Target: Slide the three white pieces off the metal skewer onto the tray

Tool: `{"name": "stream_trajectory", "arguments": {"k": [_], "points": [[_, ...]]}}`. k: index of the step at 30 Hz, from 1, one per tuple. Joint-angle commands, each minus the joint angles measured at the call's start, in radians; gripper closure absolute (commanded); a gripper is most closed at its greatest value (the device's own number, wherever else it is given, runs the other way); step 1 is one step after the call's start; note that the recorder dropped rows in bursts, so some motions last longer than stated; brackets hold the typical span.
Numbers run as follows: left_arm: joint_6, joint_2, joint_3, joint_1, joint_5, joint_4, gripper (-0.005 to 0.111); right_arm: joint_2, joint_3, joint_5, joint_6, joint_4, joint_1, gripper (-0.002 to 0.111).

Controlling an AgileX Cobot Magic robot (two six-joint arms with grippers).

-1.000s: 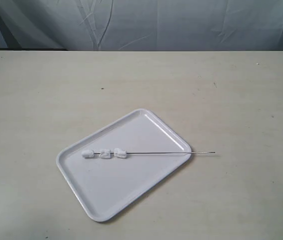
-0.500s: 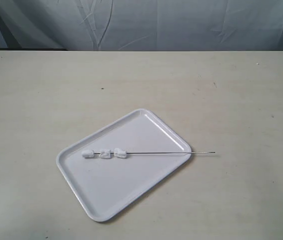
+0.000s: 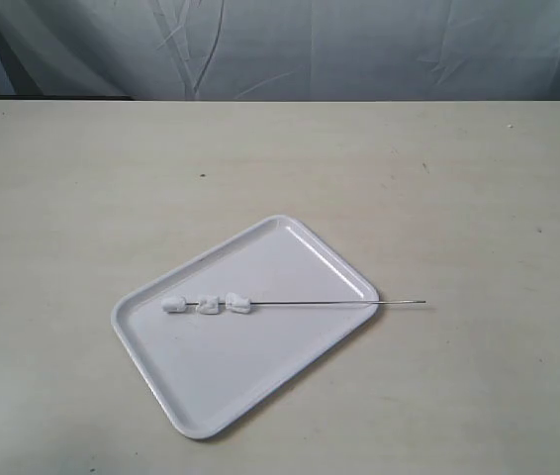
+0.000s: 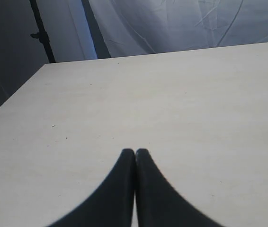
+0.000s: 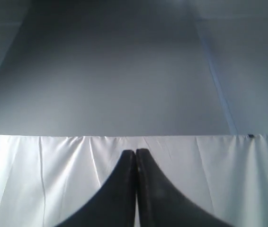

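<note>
A glossy white tray (image 3: 250,366) lies at an angle on the table in the exterior view. Across it rests the thin metal skewer (image 3: 320,303), its right tip sticking out past the tray's rim. The three white pieces (image 3: 206,305) are threaded close together near the skewer's left end, over the tray. Neither gripper appears in the exterior view. My left gripper (image 4: 135,152) is shut with nothing in it, above bare table. My right gripper (image 5: 135,152) is shut too, empty, and faces a white curtain and a grey wall.
The pale table (image 3: 458,178) stretches around the tray on all sides. A white draped backdrop (image 3: 310,49) hangs behind its far edge. A dark stand (image 4: 40,33) rises beyond the table's corner in the left wrist view.
</note>
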Motion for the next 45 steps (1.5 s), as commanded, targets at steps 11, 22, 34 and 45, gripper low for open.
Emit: {"name": "stream_trajectory", "arguments": {"k": [11, 22, 34, 45], "points": [[-0.005, -0.004, 0.001, -0.002, -0.007, -0.003, 0.107, 0.361, -0.391, 0.665, 0.001, -0.124, -0.003, 0.109], [-0.020, -0.004, 0.001, -0.002, -0.444, 0.095, 0.107, 1.065, -0.851, 1.289, 0.001, -0.156, -0.003, 0.109], [-0.257, 0.204, -0.347, -0.002, -0.363, 0.121, 0.107, 1.403, -1.153, 1.767, -0.308, 0.311, -0.003, 0.109], [0.222, 0.711, -0.723, -0.002, 0.631, -0.357, 0.107, 1.572, -1.153, 1.859, -0.307, 0.200, 0.120, 0.109]]}}
